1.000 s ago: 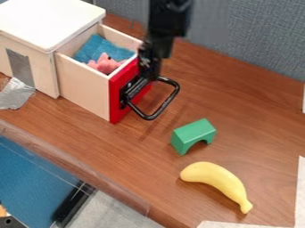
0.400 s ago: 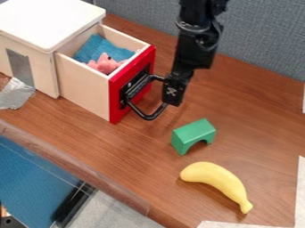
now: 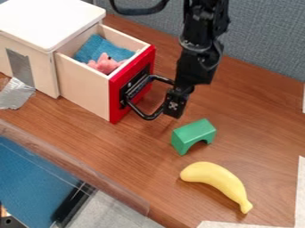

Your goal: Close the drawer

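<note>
the drawer stands open, handle beside the fingers.

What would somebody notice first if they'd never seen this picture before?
Probably the drawer's bright red front, pulled out from the white-topped box at the upper left. Next, maybe the yellow banana lying near the bottom right, or the black gripper beside the drawer's handle.

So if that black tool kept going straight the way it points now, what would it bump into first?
Probably the wooden tabletop, as the tool points mostly downward, between the drawer handle and green block. Depth is unclear, so it might brush the handle.
</note>
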{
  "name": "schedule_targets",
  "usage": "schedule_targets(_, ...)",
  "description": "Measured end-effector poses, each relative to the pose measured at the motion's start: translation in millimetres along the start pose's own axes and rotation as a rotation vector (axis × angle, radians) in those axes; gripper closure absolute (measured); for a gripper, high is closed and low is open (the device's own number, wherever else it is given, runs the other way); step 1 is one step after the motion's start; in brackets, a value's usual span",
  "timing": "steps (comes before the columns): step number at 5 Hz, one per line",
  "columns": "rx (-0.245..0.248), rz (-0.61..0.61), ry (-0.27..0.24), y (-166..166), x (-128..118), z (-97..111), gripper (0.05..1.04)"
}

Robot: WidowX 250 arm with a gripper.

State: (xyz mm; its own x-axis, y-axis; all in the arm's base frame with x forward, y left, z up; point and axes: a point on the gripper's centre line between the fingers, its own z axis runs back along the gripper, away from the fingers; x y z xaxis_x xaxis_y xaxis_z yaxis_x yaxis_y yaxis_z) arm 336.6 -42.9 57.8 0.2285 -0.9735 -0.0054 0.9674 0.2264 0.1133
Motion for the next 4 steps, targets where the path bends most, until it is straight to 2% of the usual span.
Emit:
schedule_targets(2,-0.031,-0.015,0.017,-6.7,-2.3,-22.3,0.087)
schedule_targets(3,-0.022,0.001,0.021,-4.2,-10.4,-23.9,0.085)
schedule_targets(4,-0.050,0.020,0.044,-7.3,-26.0,-33.4,0.085)
